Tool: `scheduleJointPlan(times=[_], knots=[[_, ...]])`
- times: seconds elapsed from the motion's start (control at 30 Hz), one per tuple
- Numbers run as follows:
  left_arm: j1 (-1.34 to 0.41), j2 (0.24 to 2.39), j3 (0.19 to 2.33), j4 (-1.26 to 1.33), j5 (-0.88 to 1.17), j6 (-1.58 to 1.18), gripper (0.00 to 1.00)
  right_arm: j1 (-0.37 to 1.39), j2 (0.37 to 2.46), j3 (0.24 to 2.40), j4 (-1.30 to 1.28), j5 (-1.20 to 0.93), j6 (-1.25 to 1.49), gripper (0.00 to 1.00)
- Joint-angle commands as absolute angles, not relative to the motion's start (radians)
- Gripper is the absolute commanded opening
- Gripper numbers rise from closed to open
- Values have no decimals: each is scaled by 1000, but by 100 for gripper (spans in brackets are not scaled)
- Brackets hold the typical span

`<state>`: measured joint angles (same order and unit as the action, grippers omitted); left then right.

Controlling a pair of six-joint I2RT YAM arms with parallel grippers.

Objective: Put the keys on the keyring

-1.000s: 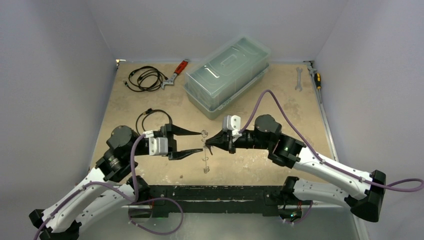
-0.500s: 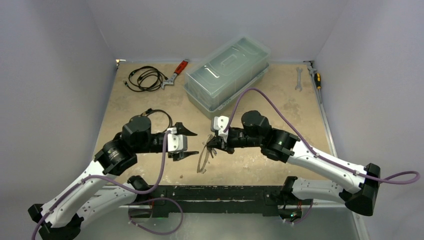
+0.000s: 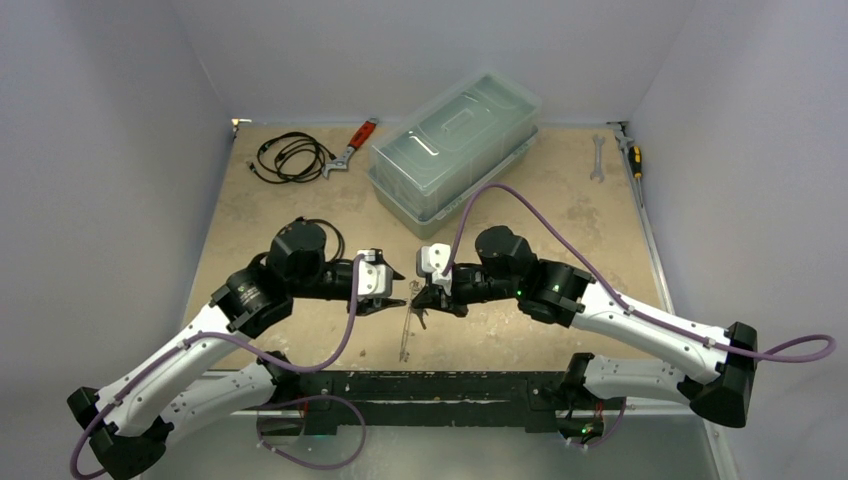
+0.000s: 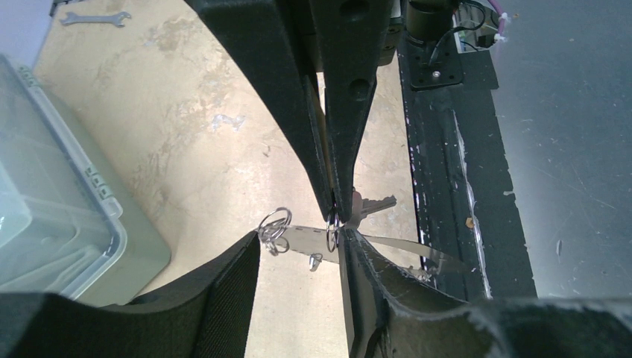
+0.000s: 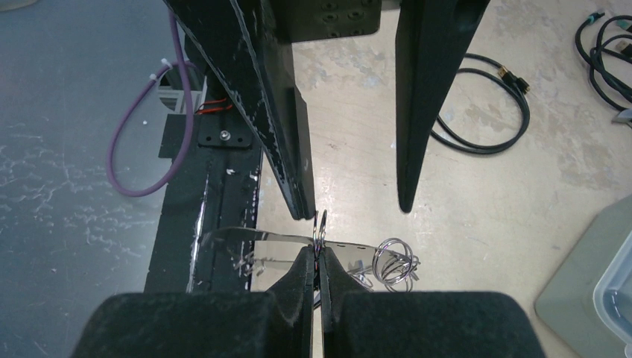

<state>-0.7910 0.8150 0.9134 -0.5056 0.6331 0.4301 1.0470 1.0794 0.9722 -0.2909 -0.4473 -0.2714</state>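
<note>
No writing, brand, number or sign can be read in any view; the translucent grey-green plastic lidded box [image 3: 455,150] shows only pale moulded shapes on its lid, too blurred to tell whether they are letters; the small silver metal key [image 4: 373,204] is too small and too blurred for any stamp to be read

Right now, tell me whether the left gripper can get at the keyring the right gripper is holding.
Probably yes. The left gripper stands open, its jaws straddling the keyring where the shut right gripper pinches it. Nothing lies between them, though the right gripper itself crowds that spot.
</note>
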Motion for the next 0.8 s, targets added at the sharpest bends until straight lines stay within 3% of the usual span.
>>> scheduleJointPlan(times=[0.0,0.23,0.67,0.77], knots=[[-801,841,923,-509,680,442,41,1057,1047,1005,-238,-491,-288,0],[-807,866,925,-515,706,437,37,1060,1038,1002,-230,-494,-286,0],[-824,898,915,-492,723,440,0,1066,1019,998,-220,-512,-283,0],[-825,893,898,-453,706,434,0,1066,1008,987,-202,-490,-274,0]])
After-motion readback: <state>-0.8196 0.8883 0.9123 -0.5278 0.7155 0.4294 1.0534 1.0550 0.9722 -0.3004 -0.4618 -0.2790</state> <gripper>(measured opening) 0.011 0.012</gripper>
